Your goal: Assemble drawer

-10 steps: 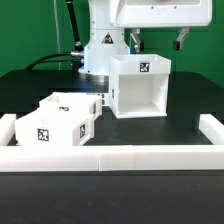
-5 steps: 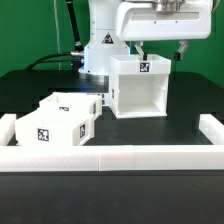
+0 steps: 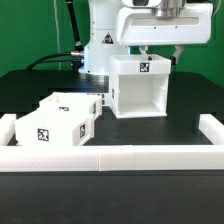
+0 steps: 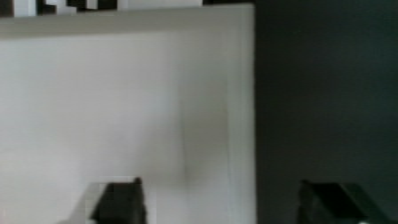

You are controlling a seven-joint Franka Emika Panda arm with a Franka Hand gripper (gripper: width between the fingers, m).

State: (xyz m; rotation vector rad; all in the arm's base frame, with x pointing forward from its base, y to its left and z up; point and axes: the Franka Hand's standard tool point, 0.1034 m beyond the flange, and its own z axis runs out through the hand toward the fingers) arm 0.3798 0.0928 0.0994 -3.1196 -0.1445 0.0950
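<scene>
The tall white open-fronted box casing (image 3: 139, 85) stands upright at the table's middle, with a marker on its top front edge. Two small white open-top trays (image 3: 62, 118) sit one behind the other near the front, at the exterior view's left. My gripper (image 3: 162, 54) hangs low over the casing's top at its right edge; its jaws are open. In the wrist view the casing's white top (image 4: 125, 110) fills most of the frame. One dark fingertip (image 4: 118, 203) is over the white top, the other (image 4: 331, 203) is over the dark table beyond the casing's edge.
A low white wall (image 3: 110, 156) borders the black table along the front and both sides. The robot's white base (image 3: 100, 45) and black cables stand behind the casing.
The gripper has come down from above the casing to just over its top right edge. The casing and trays have not moved.
</scene>
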